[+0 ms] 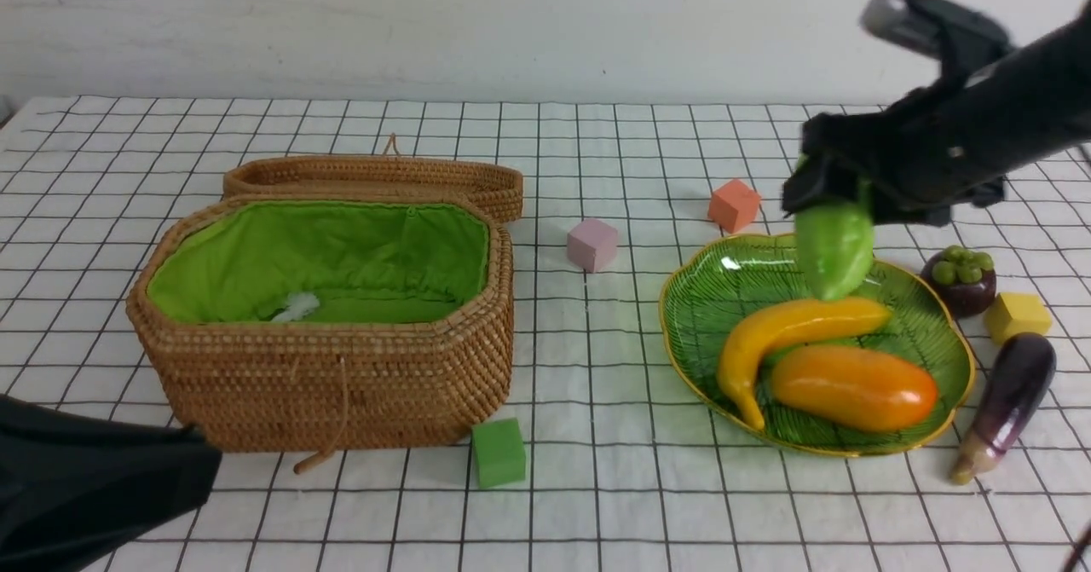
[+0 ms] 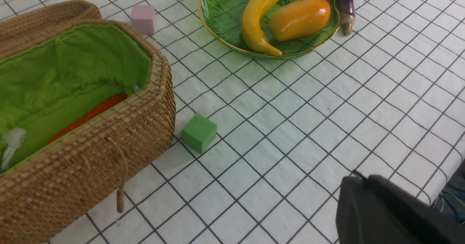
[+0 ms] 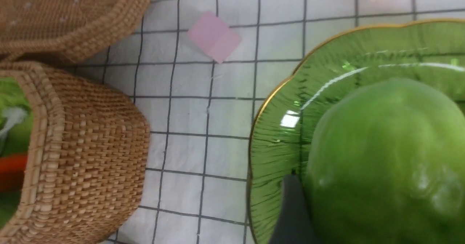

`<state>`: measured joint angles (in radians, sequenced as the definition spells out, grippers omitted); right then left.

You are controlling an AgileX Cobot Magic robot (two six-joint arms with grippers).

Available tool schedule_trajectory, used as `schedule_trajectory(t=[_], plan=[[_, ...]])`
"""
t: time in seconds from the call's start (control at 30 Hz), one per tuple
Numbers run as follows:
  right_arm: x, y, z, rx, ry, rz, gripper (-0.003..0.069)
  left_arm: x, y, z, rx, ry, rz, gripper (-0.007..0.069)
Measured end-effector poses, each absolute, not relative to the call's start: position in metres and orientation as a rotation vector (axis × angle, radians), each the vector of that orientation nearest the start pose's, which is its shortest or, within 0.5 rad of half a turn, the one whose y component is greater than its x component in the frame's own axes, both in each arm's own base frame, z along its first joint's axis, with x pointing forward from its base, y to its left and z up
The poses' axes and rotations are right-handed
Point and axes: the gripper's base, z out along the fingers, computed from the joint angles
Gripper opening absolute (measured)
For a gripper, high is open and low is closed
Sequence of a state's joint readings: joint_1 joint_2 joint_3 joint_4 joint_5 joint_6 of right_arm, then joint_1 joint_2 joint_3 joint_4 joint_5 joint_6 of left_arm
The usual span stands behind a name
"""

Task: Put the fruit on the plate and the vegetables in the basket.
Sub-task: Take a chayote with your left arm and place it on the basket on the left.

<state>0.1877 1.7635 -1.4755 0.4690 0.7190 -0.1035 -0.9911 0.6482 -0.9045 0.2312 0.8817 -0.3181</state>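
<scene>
Green piece [image 1: 834, 252]: top gripped between right gripper [image 1: 828, 204] jaws, hanging over the plate [image 1: 692, 320], seemingly just above the banana [image 1: 784, 333].
Left gripper [image 2: 385, 211]: clenched shut, barely in view.

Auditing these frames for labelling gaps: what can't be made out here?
- carrot: left wrist view, mostly hidden behind the basket wall.
- eggplant: left wrist view, cut off by the top edge.
- pale-green vegetable: right wrist view, blurred, cut by the frame edges.
- left gripper: left wrist view, jaws beyond the bottom edge.
</scene>
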Motion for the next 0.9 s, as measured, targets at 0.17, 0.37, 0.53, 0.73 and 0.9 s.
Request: schedule_trajectory(t=[0.17,0.37,0.53,0.73,0.9], plan=[[0.389,0.175,0.322,-0.308,2.319,0.702,0.0465,0.077,-0.069,0.381,0.576,2.078,-0.434,-0.0013],[0.370,0.277,0.367,-0.673,1.935,0.806,0.0465,0.083,-0.054,0.381,0.376,2.111,-0.321,-0.0013],[0.376,0.325,0.336,-0.802,1.819,0.722,0.0465,0.083,-0.054,0.382,0.360,2.112,-0.322,-0.0013],[0.380,0.339,0.313,-0.835,1.814,0.682,0.0601,0.082,-0.055,0.380,0.357,2.133,-0.348,-0.0013],[0.357,0.323,0.353,-0.908,1.814,0.751,0.0668,0.081,-0.057,0.380,0.359,2.142,-0.376,-0.0013]])
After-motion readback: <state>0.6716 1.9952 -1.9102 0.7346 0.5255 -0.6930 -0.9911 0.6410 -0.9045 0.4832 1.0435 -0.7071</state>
